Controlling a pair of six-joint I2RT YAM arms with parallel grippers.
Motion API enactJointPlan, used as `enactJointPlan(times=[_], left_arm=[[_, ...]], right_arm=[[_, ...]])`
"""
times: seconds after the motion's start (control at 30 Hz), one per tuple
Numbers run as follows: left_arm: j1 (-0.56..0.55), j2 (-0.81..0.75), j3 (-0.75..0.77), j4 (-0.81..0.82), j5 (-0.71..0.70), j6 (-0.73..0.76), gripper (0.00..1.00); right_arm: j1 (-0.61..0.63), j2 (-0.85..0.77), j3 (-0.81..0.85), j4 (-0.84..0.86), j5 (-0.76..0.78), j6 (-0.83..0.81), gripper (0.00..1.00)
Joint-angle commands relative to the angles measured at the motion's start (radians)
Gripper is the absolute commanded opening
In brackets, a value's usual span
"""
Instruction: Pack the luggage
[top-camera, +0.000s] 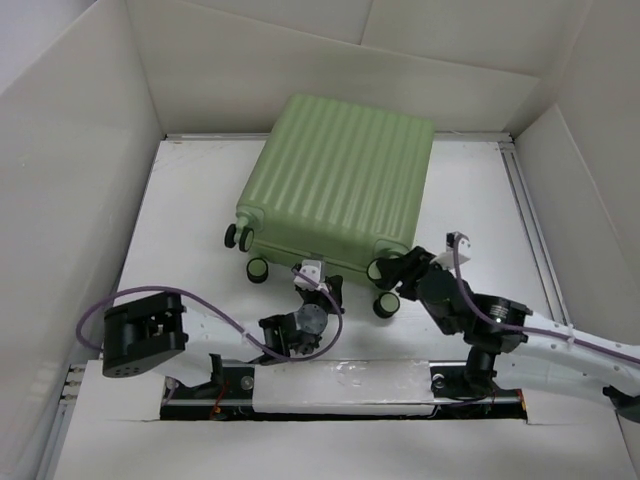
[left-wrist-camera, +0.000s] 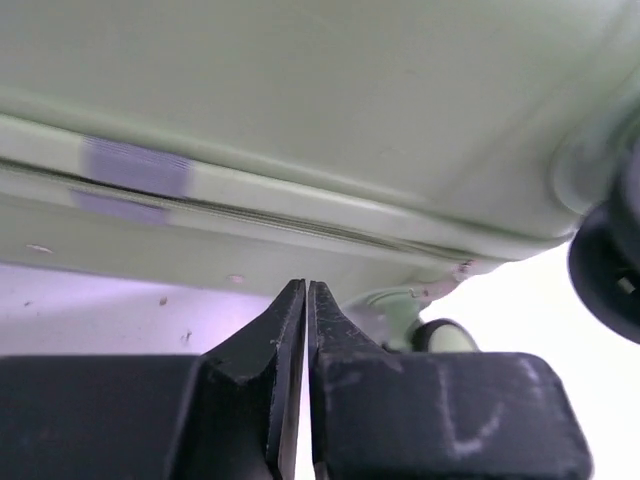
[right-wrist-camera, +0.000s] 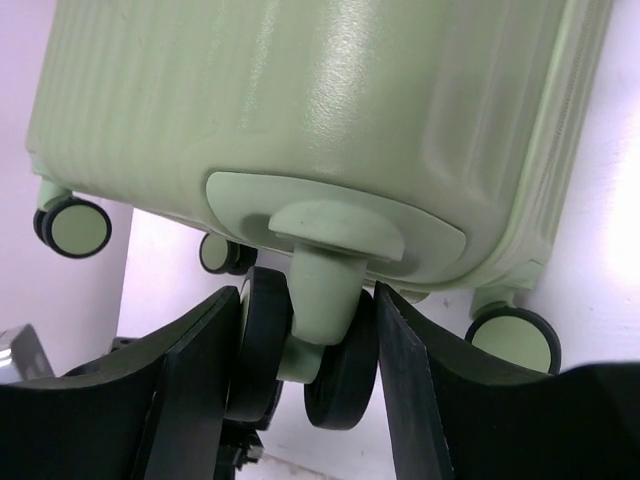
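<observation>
Your right tool is clamped on the right-hand caster of the luggage, which lies flat on the surface at 12 o'clock, long axis roughly 12-to-6, wheels toward you; your left tool, pinched shut and empty, sits just short of its near edge.

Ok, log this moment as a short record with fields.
luggage: closed, lying flat on the table, wheels toward the arms
left gripper: shut, empty, close to the luggage's seam
right gripper: fingers clamped on either side of one caster wheel
contents: hidden
</observation>
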Motion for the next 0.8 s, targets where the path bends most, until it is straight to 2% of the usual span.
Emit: enactJointPlan(times=[0.0, 0.07, 0.1, 0.23, 0.27, 0.33, 0.4, 0.43, 0.5, 0.53, 0.57, 0.6, 0.63, 0.7, 0.77], left_arm=[[0.01, -0.118, 0.053, -0.214, 0.033, -0.101, 0.02], [0.024, -0.185, 0.068, -0.343, 0.079, -0.162, 0.12], [0.037, -0.26, 0.08, -0.417, 0.114, -0.193, 0.29], [0.038, -0.452, 0.117, -0.552, 0.16, -0.216, 0.62], [0.047, -0.486, 0.134, -0.587, 0.169, -0.216, 0.74], [0.047, -0.543, 0.195, -0.721, 0.194, -0.226, 0.81], [0.047, -0.609, 0.25, -0.848, 0.194, -0.285, 0.9], [0.047, -0.629, 0.298, -0.961, 0.182, -0.297, 0.93], [0.056, -0.681, 0.335, -1.078, 0.166, -0.348, 0.98], [0.056, -0.695, 0.364, -1.189, 0.133, -0.365, 1.0], [0.056, -0.706, 0.381, -1.263, 0.105, -0.4, 1.0], [0.056, -0.726, 0.393, -1.326, 0.085, -0.438, 1.0], [0.056, -0.739, 0.393, -1.42, 0.056, -0.49, 1.0], [0.056, -0.79, 0.384, -1.477, 0.047, -0.524, 1.0], [0.056, -0.818, 0.372, -1.553, 0.015, -0.572, 1.0]], right_arm=[[0.017, -0.152, 0.02, -0.349, 0.063, 0.045, 0.0], [0.006, -0.244, 0.02, -0.394, 0.1, 0.065, 0.0], [-0.01, -0.328, 0.02, -0.431, 0.151, 0.065, 0.0], [-0.055, -0.43, 0.029, -0.476, 0.186, 0.032, 0.0], [-0.067, -0.43, 0.038, -0.476, 0.186, -0.008, 0.0], [-0.087, -0.394, 0.082, -0.476, 0.186, -0.057, 0.0], [-0.113, -0.283, 0.122, -0.476, 0.169, -0.131, 0.0], [-0.113, -0.239, 0.164, -0.476, 0.153, -0.152, 0.0], [-0.124, -0.115, 0.208, -0.499, 0.153, -0.179, 0.02], [-0.124, -0.082, 0.23, -0.511, 0.153, -0.179, 0.08], [-0.124, -0.058, 0.265, -0.522, 0.153, -0.179, 0.2], [-0.124, -0.029, 0.282, -0.552, 0.153, -0.179, 0.51], [-0.124, -0.028, 0.297, -0.568, 0.153, -0.17, 0.6], [-0.124, -0.068, 0.307, -0.557, 0.128, -0.185, 0.72], [-0.124, -0.125, 0.292, -0.511, 0.094, -0.261, 0.76]])
